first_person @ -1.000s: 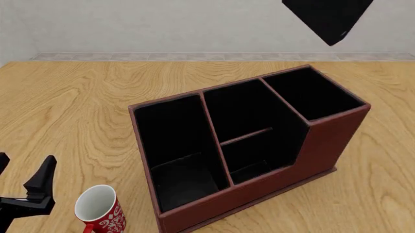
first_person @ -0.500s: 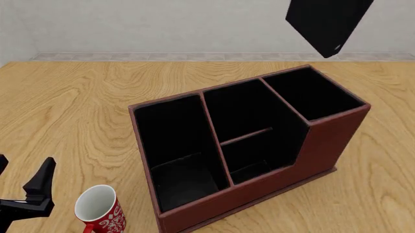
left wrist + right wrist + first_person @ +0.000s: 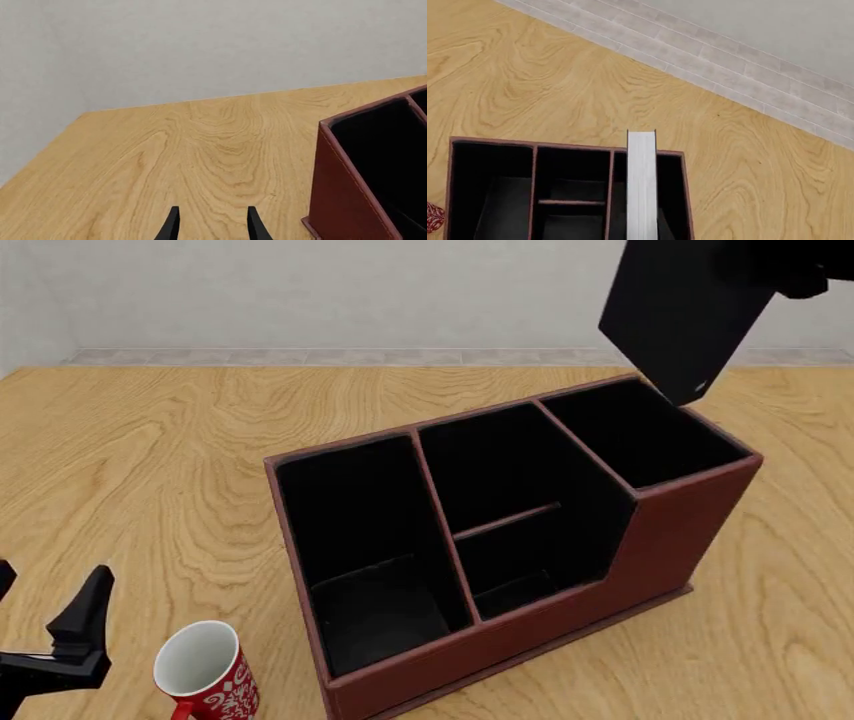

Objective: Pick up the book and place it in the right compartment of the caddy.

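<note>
The book hung in the air at the upper right of the front view, tilted, its lowest corner just above the far rim of the right compartment of the caddy. It touched neither the caddy nor the table. A dark part of the right arm showed at the top right corner of that view, against the book's upper edge, but the right gripper's fingers could not be made out, so whether they were pinching the book could not be told. In the right wrist view the book's white page edges ran as a narrow strip straight down over the caddy's tall end section, with the 3 black-lined sections seen from above.

The caddy stood at an angle on the table, all 3 sections showing only black lining, the middle one split by a crossbar.

The left gripper sat low at the front view's lower left, just beside a red mug with a white interior, and apart from it. Its fingers were spread, with bare wood between them, and the caddy's low end wall stood near to one side.
</note>
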### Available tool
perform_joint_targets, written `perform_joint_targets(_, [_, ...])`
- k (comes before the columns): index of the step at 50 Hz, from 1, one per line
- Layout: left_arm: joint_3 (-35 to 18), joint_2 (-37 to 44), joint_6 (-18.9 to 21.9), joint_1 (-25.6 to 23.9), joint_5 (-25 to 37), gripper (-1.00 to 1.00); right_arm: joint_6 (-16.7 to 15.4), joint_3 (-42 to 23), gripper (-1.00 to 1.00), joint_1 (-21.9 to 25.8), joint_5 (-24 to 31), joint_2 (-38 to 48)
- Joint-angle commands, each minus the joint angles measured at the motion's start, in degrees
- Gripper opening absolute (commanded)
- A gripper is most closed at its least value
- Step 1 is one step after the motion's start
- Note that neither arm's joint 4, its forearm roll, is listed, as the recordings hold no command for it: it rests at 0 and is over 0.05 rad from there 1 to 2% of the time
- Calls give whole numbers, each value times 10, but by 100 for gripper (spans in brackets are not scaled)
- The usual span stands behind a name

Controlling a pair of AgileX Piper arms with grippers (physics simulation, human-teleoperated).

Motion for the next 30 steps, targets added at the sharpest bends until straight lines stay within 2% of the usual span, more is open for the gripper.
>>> perform_joint_targets(1, [0,3,-2,0,-3,100,16,36,-100,-4,-13,-16])
perform_joint_targets(30, [0,3,1,1,-3,100,28,91,-100,-12,-50,-18])
